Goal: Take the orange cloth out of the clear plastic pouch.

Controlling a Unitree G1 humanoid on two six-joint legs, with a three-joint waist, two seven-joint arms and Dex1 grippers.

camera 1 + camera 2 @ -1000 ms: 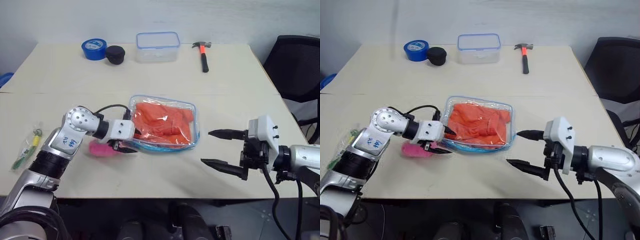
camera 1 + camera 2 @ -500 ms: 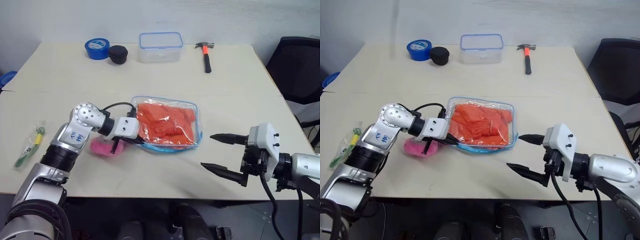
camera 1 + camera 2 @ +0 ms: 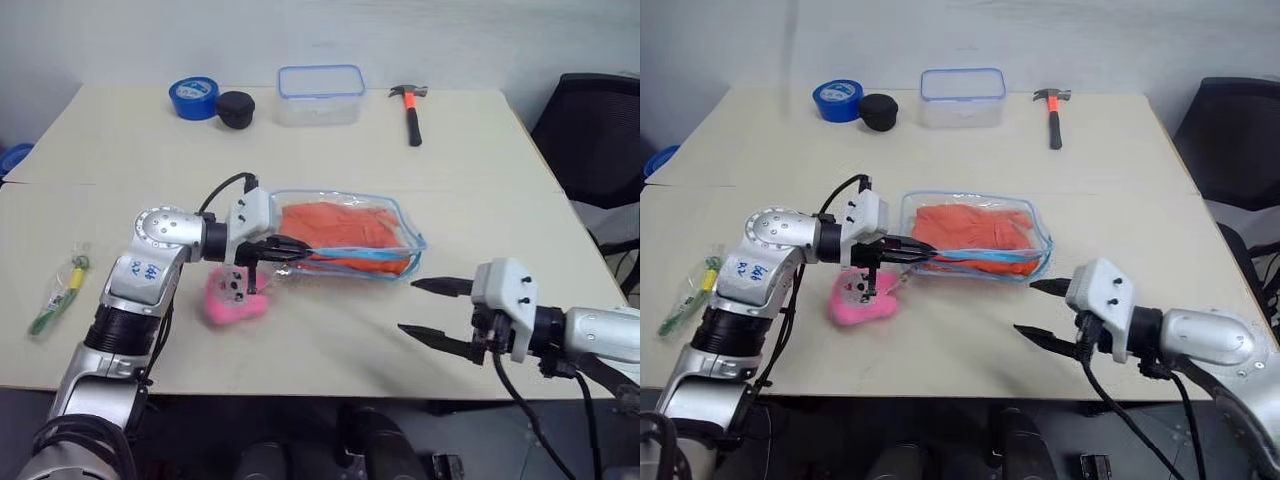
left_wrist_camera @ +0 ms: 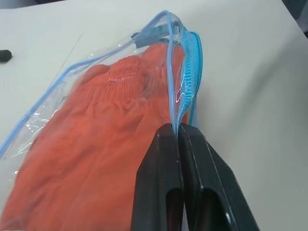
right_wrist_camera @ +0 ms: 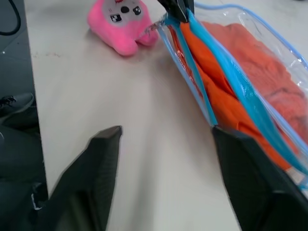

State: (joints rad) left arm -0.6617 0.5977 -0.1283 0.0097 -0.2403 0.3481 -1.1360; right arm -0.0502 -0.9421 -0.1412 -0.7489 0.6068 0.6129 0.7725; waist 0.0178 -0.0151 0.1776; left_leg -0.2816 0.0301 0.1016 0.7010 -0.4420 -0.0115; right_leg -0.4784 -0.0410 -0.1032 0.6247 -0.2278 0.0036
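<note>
Orange cloth [image 3: 340, 226] sits wholly inside the clear plastic pouch [image 3: 395, 240], which lies mid-tabletop [image 3: 480, 180], its left end raised off the surface, just right of a pink plush toy [image 3: 235, 300]. Your left gripper [image 3: 285, 247] has its jaws clenched on the pouch's left edge, right at the light-blue zipper band [image 4: 191, 62], tilting that end up. Your right gripper [image 3: 425, 308] hangs near the tabletop's front edge, to the right and nearer than the pouch, jaws parted and grasping nothing, pointing toward the pouch's near side.

You are in the step of pinning and presenting the pouch. From these views I cannot tell whether the zipper is already open. Next, you would likely bring the right jaws to the pouch's right end, catch the plastic at the zipper band rather than the cloth, and pull away while the left holds firm.
</note>
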